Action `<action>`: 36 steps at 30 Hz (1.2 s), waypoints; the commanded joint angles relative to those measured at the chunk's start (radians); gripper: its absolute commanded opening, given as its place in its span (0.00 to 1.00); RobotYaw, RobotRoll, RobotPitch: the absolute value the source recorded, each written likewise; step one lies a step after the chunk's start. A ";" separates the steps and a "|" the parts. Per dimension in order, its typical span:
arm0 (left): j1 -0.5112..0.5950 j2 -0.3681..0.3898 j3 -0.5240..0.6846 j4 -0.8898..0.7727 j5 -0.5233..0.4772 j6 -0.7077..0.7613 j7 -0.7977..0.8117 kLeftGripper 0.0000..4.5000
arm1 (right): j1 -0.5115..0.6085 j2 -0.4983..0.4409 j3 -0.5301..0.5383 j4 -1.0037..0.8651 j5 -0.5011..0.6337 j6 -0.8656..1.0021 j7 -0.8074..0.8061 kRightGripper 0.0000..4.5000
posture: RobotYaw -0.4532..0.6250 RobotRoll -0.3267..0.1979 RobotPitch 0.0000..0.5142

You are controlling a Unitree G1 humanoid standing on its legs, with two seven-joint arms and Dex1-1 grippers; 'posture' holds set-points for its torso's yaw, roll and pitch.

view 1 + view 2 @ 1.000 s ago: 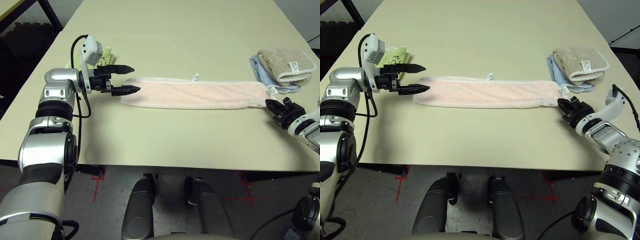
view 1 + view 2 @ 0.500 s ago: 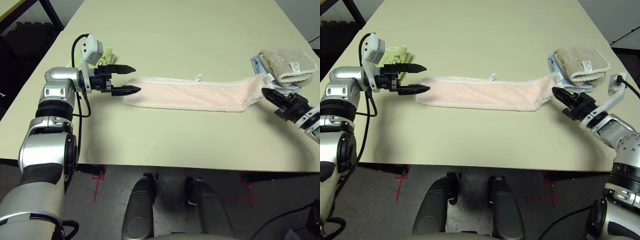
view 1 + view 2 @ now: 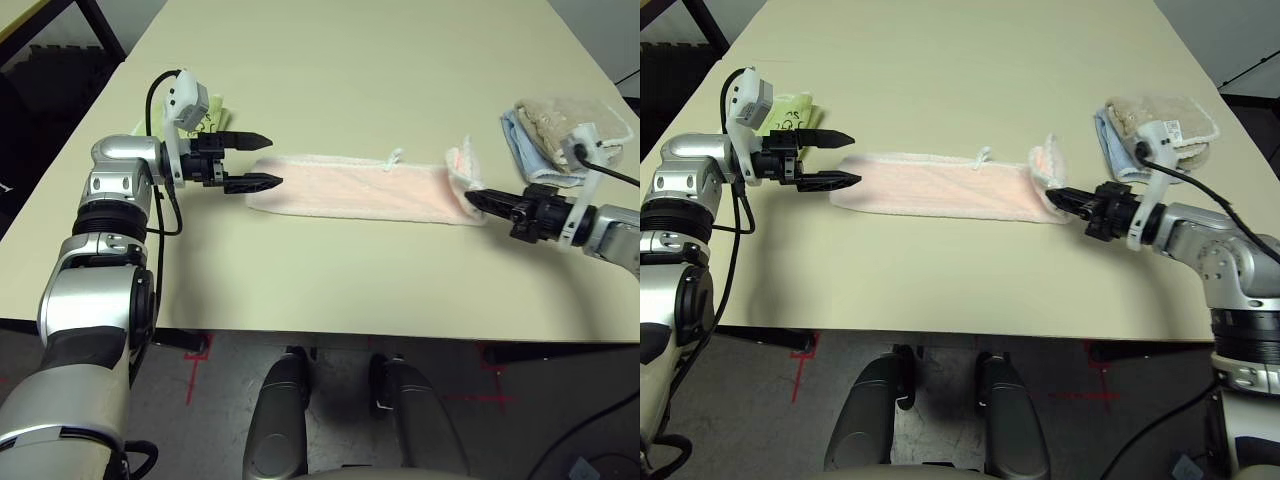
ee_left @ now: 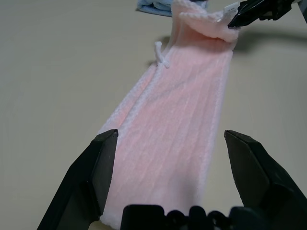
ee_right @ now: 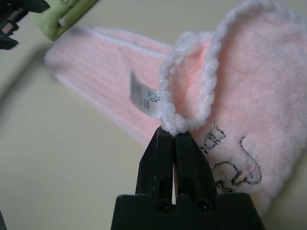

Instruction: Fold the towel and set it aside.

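Pinching the white edge of the pink towel (image 3: 940, 188), the right jaws (image 5: 173, 133) are closed at the tips, with the cloth between them. The towel lies as a long strip across the bench (image 3: 380, 285), its end on the robot's right lifted and curled over. That raised flap partly covers the strip beneath it; a white tag (image 5: 145, 98) pokes out beside the flap, its print too small to read. Dark stitching (image 5: 235, 172) shows on the flap, partly cut off behind the right jaws.

The left jaws (image 3: 268, 162) stand wide apart, holding nothing, near the towel's other end. The left arm partly hides a green folded towel (image 3: 790, 112), so its black writing is hard to make out. On the robot's right, 1 beige towel (image 3: 565, 120) rests over 1 light-blue towel (image 3: 1118, 150), which is mostly covered.
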 commanded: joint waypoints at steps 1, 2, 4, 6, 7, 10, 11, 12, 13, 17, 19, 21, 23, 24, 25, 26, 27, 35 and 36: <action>0.015 0.008 -0.008 -0.015 0.005 0.010 -0.011 1.00 | -0.014 0.017 0.029 -0.034 -0.018 0.038 -0.034 0.01 | 0.47 0.62 0.37; 0.015 0.009 -0.008 -0.016 0.005 0.011 -0.011 1.00 | -0.019 0.021 0.034 -0.039 -0.016 0.051 -0.039 0.01 | 0.47 0.62 0.37; 0.013 0.015 -0.011 -0.017 0.010 0.014 -0.012 1.00 | -0.026 0.023 0.058 -0.054 -0.024 0.080 -0.049 0.01 | 0.48 0.62 0.37; 0.011 0.019 -0.014 -0.017 0.013 0.018 -0.012 1.00 | -0.029 0.026 0.069 -0.064 -0.027 0.108 -0.061 0.01 | 0.48 0.62 0.37; 0.010 0.021 -0.014 -0.017 0.013 0.019 -0.012 1.00 | -0.031 0.029 0.071 -0.068 -0.024 0.125 -0.068 0.01 | 0.48 0.62 0.37; 0.011 0.022 -0.016 -0.017 0.013 0.020 -0.011 1.00 | -0.030 0.030 0.085 -0.081 -0.030 0.152 -0.075 0.01 | 0.48 0.62 0.37; 0.012 0.022 -0.017 -0.018 0.013 0.021 -0.011 1.00 | -0.029 0.029 0.090 -0.086 -0.031 0.158 -0.071 0.01 | 0.48 0.62 0.37; 0.014 0.022 -0.018 -0.019 0.012 0.022 -0.011 1.00 | -0.029 0.032 0.093 -0.089 -0.033 0.163 -0.073 0.01 | 0.48 0.62 0.37; 0.016 0.022 -0.018 -0.020 0.012 0.022 -0.011 1.00 | -0.033 0.042 0.095 -0.086 -0.036 0.167 -0.083 0.01 | 0.48 0.62 0.37; 0.019 0.020 -0.019 -0.023 0.011 0.026 -0.012 1.00 | -0.057 0.083 0.095 -0.081 -0.039 0.190 -0.114 0.01 | 0.48 0.62 0.37; 0.019 0.019 -0.020 -0.023 0.011 0.026 -0.010 1.00 | -0.066 0.093 0.111 -0.078 -0.049 0.184 -0.107 0.01 | 0.48 0.62 0.37; 0.018 0.018 -0.022 -0.022 0.013 0.027 -0.006 1.00 | -0.082 0.086 0.140 -0.066 -0.073 0.157 -0.083 0.12 | 0.48 0.62 0.37; 0.017 0.019 -0.022 -0.022 0.014 0.029 -0.006 1.00 | -0.103 0.065 0.165 -0.053 -0.095 0.124 -0.038 0.24 | 0.48 0.62 0.37; 0.016 0.020 -0.022 -0.022 0.014 0.029 -0.006 1.00 | -0.114 0.048 0.178 -0.049 -0.105 0.106 -0.007 0.33 | 0.48 0.62 0.37; 0.016 0.021 -0.023 -0.022 0.015 0.030 -0.006 1.00 | -0.123 0.026 0.192 -0.048 -0.113 0.085 0.034 0.41 | 0.48 0.62 0.37; 0.017 0.021 -0.023 -0.022 0.016 0.030 -0.007 1.00 | -0.131 0.009 0.200 -0.046 -0.116 0.074 0.067 0.50 | 0.47 0.62 0.36; 0.017 0.022 -0.024 -0.022 0.016 0.030 -0.007 1.00 | -0.137 -0.022 0.220 -0.050 -0.126 0.040 0.125 0.58 | 0.47 0.62 0.36; 0.025 0.021 -0.024 -0.028 0.016 0.033 -0.013 1.00 | -0.163 -0.070 0.184 0.006 -0.143 -0.246 0.384 0.99 | 0.47 0.62 0.34; 0.027 0.021 -0.023 -0.029 0.015 0.033 -0.012 1.00 | -0.171 -0.052 0.166 0.041 -0.152 -0.292 0.375 0.99 | 0.47 0.62 0.34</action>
